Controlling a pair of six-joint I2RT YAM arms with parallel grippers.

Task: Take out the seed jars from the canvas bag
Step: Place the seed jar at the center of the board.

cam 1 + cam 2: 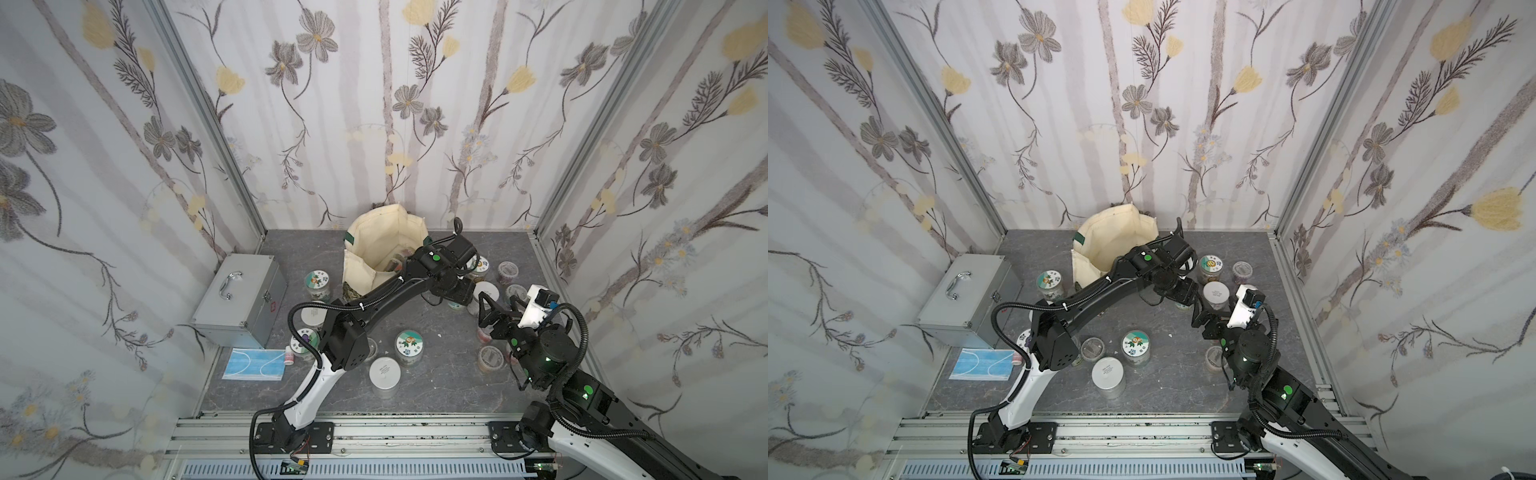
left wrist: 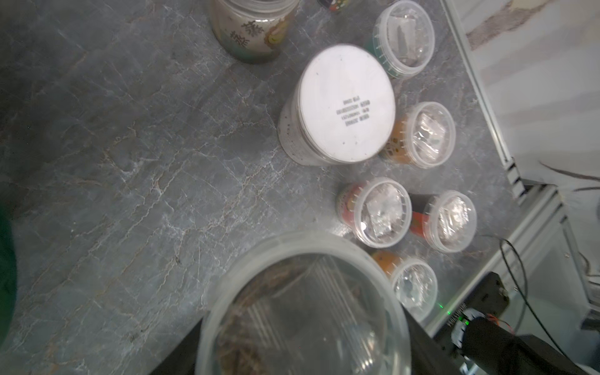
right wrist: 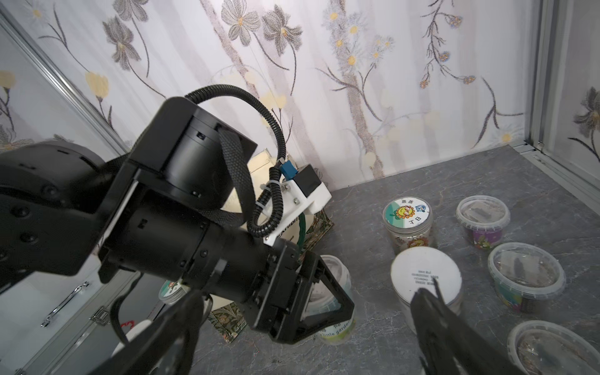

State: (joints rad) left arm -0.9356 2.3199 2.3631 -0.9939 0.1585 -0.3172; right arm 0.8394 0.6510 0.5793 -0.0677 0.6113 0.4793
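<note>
Clear-lidded seed jar (image 2: pixel 302 308) fills the left wrist view. The left gripper (image 3: pixel 328 295) is clamped on it, fingers either side of its wall, just beside the canvas bag (image 1: pixel 374 249) on the side toward the right edge. Whether its base touches the worktop (image 1: pixel 436 374) cannot be told. Bag stands open-mouthed at the middle of the far edge. Right gripper (image 1: pixel 498 306) hangs with fingers wide apart, holding nothing, beside a white-lidded jar (image 1: pixel 484 291). Other seed jars (image 1: pixel 409 348) stand scattered on both sides of the bag. Silver metal case (image 1: pixel 239 299) sits at the left edge, with a blue face mask (image 1: pixel 252 363) near the front left corner.
</note>
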